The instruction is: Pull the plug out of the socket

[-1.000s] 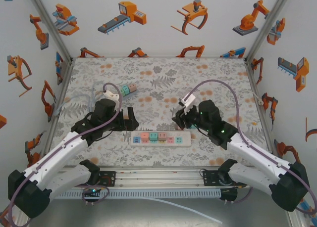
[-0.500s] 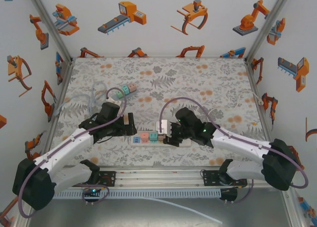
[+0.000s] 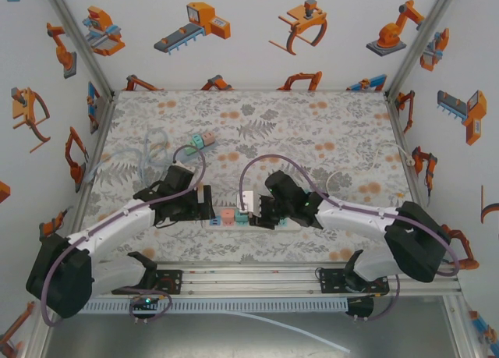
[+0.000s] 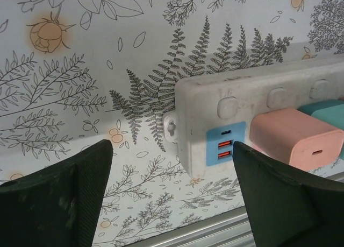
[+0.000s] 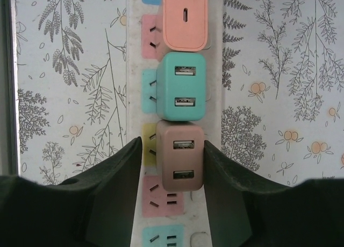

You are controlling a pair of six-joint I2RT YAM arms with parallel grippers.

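Brackets the brown plug (image 5: pixel 180 161) with the right end effector (image 5: pixel 172 146), open, one finger against its side, the other just apart. Finds it seated in the power strip (image 5: pixel 216 48), teal plug (image 5: pixel 181 86) and pink plug (image 5: pixel 185 18) just ahead. Holds the left end effector (image 4: pixel 172 150) open astride the strip's end.

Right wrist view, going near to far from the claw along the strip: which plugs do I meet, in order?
Brown plug, flanked by the right claw → teal plug → pink plug, all seated in the power strip.
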